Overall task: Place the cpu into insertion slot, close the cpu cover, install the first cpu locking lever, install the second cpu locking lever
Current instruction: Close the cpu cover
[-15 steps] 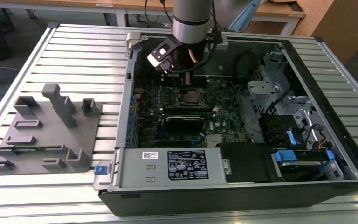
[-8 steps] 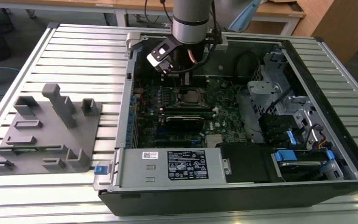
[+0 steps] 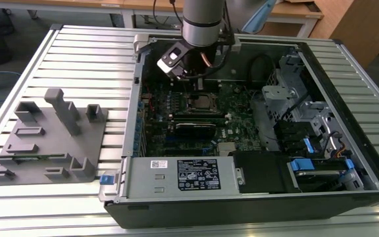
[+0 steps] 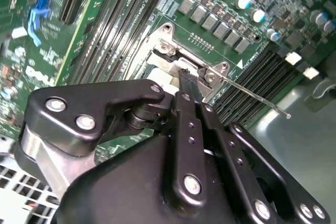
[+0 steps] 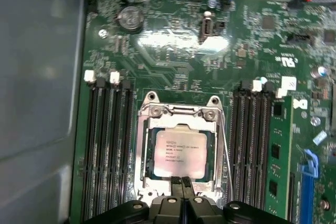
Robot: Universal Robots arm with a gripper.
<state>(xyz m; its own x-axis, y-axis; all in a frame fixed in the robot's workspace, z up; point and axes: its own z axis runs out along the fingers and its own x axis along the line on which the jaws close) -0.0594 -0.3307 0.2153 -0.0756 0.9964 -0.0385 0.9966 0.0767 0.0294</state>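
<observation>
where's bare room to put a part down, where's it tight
Free: bare table slats beyond the grey fixture at the exterior view's left, and the strip in front of it. Crowded: the cpu sits hemmed by memory slots on both sides, with the tool at its edge.

Silver-grey cpu (image 5: 181, 153) — green circuit board (image 5: 173, 61), black fingers (image 5: 176, 187).

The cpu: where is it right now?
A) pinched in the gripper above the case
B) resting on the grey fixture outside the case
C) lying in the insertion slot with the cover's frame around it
C: in the first wrist view the cpu sits in the insertion slot, framed by the cpu cover, with the gripper at its edge.
</observation>
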